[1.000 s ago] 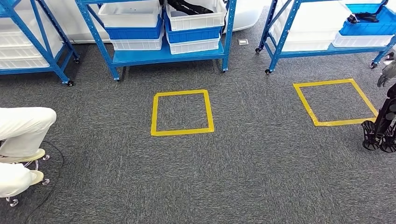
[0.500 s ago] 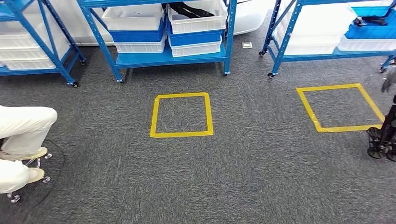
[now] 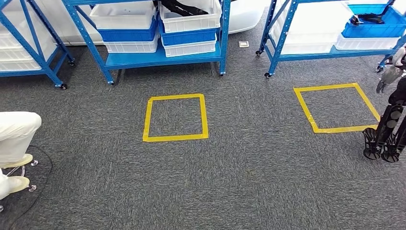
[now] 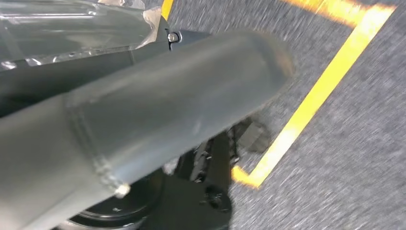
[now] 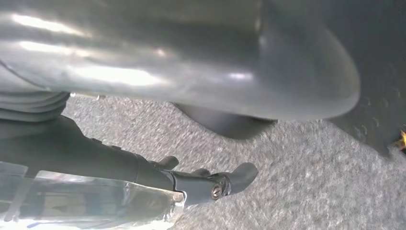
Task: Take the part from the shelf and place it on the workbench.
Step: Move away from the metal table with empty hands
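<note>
Hanging close to the cameras, both hands are showing mostly as blurred grey. The left hand (image 4: pixel 158 115) is presenting a thick thumb over the carpet (image 4: pixel 354 158), with a yellow tape corner (image 4: pixel 297 124) lying beyond it. Its fingers are hiding, so I cannot tell whether it is spread or closed. The right hand (image 5: pixel 191 52) is likewise showing a glossy grey thumb above the carpet, and its state cannot be told either.

Taking the yellow tape square (image 3: pixel 175 118) in the middle of the floor as the landmark: a person's legs (image 3: pixel 16 136) in pale trousers are sitting to the left of the square and nearer than it, with feet resting on a chair base (image 3: pixel 21 175). To the right of the square and level with it, a second square (image 3: pixel 336 108) is lying on the carpet. Just beyond that one's right side, a dark frame (image 3: pixel 383 136) is standing at the picture's edge.

Beyond the square, a blue shelf (image 3: pixel 158 58) is standing on castors and carrying stacked white and blue bins. A dark part (image 3: pixel 178 6) is lying in the top white bin (image 3: pixel 191 20), straight beyond the square. Beyond and left of the square, a left shelf (image 3: pixel 28 67) is holding white bins. Beyond and right, a right shelf (image 3: pixel 325 53) is carrying a blue bin (image 3: pixel 368 28) with another dark thing (image 3: pixel 367 19) lying in it.
</note>
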Controlling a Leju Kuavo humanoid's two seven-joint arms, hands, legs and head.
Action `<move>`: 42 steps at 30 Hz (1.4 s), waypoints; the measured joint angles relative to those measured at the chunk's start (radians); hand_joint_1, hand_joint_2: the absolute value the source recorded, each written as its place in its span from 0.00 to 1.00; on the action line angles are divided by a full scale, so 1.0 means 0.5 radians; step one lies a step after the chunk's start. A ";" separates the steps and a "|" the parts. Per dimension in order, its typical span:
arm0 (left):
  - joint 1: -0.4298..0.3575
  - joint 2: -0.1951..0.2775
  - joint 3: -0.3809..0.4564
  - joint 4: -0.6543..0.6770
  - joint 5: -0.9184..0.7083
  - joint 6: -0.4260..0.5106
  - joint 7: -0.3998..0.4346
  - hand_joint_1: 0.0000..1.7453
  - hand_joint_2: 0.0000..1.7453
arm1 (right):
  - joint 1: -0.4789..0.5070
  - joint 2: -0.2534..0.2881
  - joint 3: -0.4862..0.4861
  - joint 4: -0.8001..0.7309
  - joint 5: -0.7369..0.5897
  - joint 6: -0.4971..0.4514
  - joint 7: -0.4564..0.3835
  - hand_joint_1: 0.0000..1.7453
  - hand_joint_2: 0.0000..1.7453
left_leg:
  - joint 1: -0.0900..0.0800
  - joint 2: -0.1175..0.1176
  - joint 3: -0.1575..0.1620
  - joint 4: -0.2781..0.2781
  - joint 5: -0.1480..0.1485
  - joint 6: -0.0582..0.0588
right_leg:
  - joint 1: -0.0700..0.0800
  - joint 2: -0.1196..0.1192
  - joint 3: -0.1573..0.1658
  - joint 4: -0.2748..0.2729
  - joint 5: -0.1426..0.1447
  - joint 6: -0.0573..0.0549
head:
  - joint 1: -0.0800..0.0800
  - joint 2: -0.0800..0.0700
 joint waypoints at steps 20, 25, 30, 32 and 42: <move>-0.002 -0.008 -0.001 -0.001 -0.042 -0.009 0.021 0.00 0.00 | 0.014 -0.020 -0.034 0.003 -0.044 -0.016 0.001 0.00 0.00 | 0.031 -0.033 0.180 -0.057 -0.153 -0.150 | -0.035 -0.002 -0.056 -0.082 0.149 -0.046 | 0.017 0.000; 0.003 -0.006 -0.002 0.000 -0.044 -0.007 0.022 0.00 0.00 | 0.017 -0.012 -0.046 0.004 -0.047 -0.022 0.000 0.00 0.00 | 0.111 -0.016 -0.112 0.383 -0.264 -0.238 | -0.063 -0.002 -0.020 -0.087 0.121 -0.060 | 0.007 0.000; -0.001 -0.006 -0.002 0.000 -0.039 0.003 0.022 0.00 0.00 | 0.019 -0.010 -0.049 0.004 -0.039 -0.022 0.000 0.00 0.00 | 0.138 -0.007 0.083 -0.112 0.021 -0.274 | -0.080 0.001 0.024 -0.091 0.069 0.012 | -0.004 0.000; -0.001 -0.007 -0.002 -0.001 -0.034 0.004 0.021 0.00 0.00 | 0.015 -0.010 -0.049 0.005 -0.034 -0.022 0.000 0.00 0.00 | 0.116 -0.013 0.095 -0.135 0.001 -0.237 | -0.074 -0.002 0.034 -0.109 0.060 0.045 | -0.007 0.000; 0.004 -0.007 -0.001 -0.001 -0.029 0.003 0.019 0.00 0.00 | 0.023 -0.009 -0.049 0.006 -0.031 -0.022 0.000 0.00 0.00 | 0.058 -0.030 0.207 -0.180 -0.035 -0.103 | -0.035 -0.004 -0.253 0.308 -0.016 0.051 | 0.020 0.000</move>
